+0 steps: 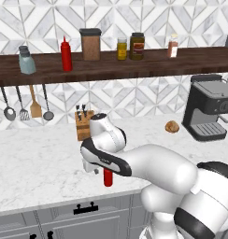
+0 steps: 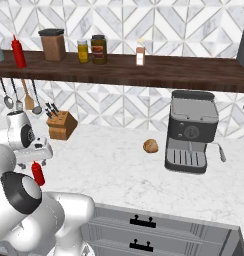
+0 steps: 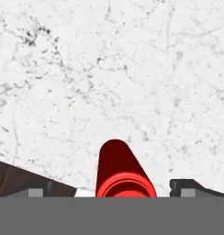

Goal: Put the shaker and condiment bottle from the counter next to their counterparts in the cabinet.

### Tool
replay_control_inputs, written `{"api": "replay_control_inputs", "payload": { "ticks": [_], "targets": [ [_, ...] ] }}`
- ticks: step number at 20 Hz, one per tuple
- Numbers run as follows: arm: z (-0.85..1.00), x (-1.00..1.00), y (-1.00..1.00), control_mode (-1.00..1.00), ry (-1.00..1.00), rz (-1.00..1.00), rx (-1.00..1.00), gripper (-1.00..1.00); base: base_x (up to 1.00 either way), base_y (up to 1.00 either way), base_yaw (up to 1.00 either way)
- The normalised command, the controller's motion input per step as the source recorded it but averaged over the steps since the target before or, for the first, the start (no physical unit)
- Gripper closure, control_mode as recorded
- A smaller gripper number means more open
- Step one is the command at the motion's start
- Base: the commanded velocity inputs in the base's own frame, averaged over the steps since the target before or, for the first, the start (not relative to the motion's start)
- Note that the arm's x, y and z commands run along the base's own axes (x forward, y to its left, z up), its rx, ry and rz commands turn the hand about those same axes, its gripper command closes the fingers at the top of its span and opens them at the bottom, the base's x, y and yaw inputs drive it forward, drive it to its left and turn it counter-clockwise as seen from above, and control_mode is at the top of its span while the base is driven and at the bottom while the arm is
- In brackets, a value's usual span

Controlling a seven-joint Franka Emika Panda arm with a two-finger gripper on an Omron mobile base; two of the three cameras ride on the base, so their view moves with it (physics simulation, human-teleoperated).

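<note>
Hovering over the counter (image 1: 36, 163), the gripper (image 3: 114, 190) points straight down with its jaws spread wide apart on either side of the condiment bottle (image 3: 119, 172). In the hand view the bottle stands between the two dark fingertips (image 3: 189, 187), and neither pad appears to touch it, so nothing is gripped yet. The left base view shows the same red bottle (image 1: 108, 177) poking out below the hand, upright on the marble near the front edge; the right base view shows it (image 2: 38, 173) just under the white hand.

Up on the cabinet (image 1: 134, 65), the counterparts already stand side by side at the left end: a blue-grey shaker (image 1: 26, 60) and a second red bottle (image 1: 66, 54). A brown canister (image 1: 90, 44), a yellow jar (image 1: 122, 48), a dark jar (image 1: 137, 45) and a pale-capped spice jar (image 1: 172, 46) sit further along the shelf.

By the look of things, the job is half done: the bottle is lined up for a grasp but still on the worktop, and only the shaker has been shelved. The shaker meant to be moved is no longer on the counter; the robot's bulky arm hides much of the near surface. A knife block (image 1: 83, 123), a coffee machine (image 1: 209, 107) and a small brown lump (image 1: 172, 126), too small to identify, share the worktop.
</note>
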Motion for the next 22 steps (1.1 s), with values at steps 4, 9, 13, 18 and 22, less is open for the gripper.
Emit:
{"api": "replay_control_inputs", "payload": {
  "ticks": [4,9,13,18,22],
  "targets": [
    [0.0,0.0,0.0,-1.0,0.0,0.0,0.0,-1.0,0.0,0.0,0.0],
    [-0.01,0.0,0.0,-1.0,0.0,0.0,0.0,-1.0,0.0,0.0,0.0],
    [-0.28,0.0,-0.06,-1.0,0.01,0.0,0.0,-1.0,0.0,0.0,0.0],
    [-0.11,0.0,0.0,-1.0,0.04,0.0,0.0,-1.0,0.0,0.0,0.0],
    [0.0,0.0,0.0,-1.0,0.06,0.0,0.0,1.0,0.0,0.0,0.0]
  ]
}}
